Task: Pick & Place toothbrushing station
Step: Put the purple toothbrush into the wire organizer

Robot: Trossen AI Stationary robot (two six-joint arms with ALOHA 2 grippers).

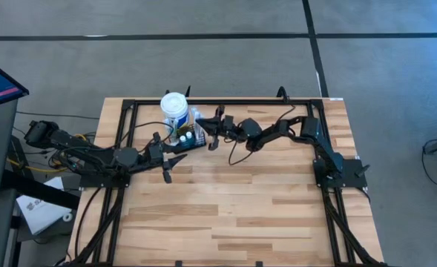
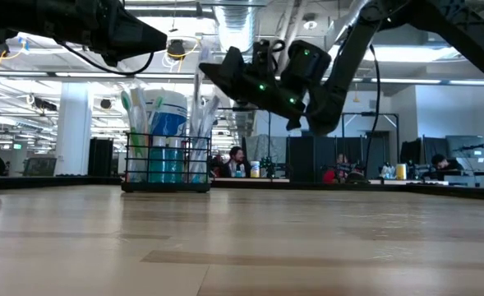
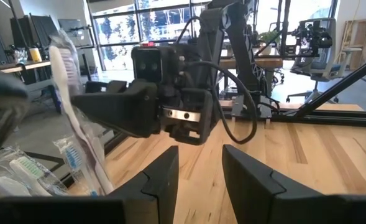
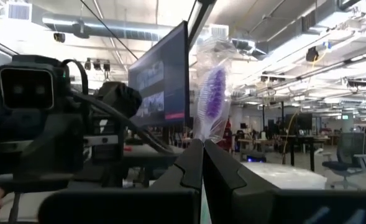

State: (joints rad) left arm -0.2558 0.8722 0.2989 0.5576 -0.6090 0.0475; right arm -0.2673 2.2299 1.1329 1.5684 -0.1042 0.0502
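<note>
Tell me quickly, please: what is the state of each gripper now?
Left gripper: open, holding nothing.
Right gripper: shut, pinching the clear-wrapped purple-bristled toothbrush.

We see the toothbrushing station (image 2: pixel 166 163), a small black open-top wire caddy, standing upright on the surface near its far edge, holding wrapped toothbrushes and a white blue-labelled tub.

No lettering could be read anywhere; the blue label on the white tub (image 1: pixel 175 106) showed no legible words or numbers.
</note>
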